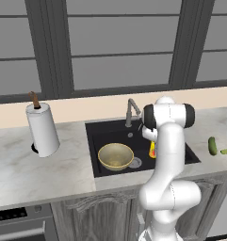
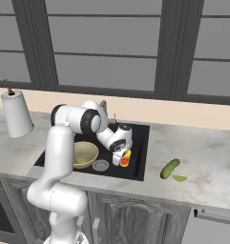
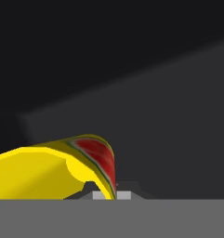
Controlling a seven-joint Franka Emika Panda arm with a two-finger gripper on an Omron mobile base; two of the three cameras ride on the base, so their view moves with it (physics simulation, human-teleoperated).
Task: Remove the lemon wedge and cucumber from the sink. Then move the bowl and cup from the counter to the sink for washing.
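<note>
Kitchen (sink (image 1: 98, 134), counter (image 1: 35, 167))

Counter (image 1: 49, 164) (cucumber (image 1: 212, 146), lemon wedge (image 1: 225, 151))

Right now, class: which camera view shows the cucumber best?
The right base view: the cucumber lies whole on the counter, the lemon wedge beside it. The left base view shows it smaller, near the edge.

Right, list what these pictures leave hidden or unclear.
- Cup: left base view, mostly behind the arm; hand view, cut off at the left edge.
- Gripper fingers: right base view, too small to see against the cup.
- Sink right part: left base view, behind the arm.
</note>
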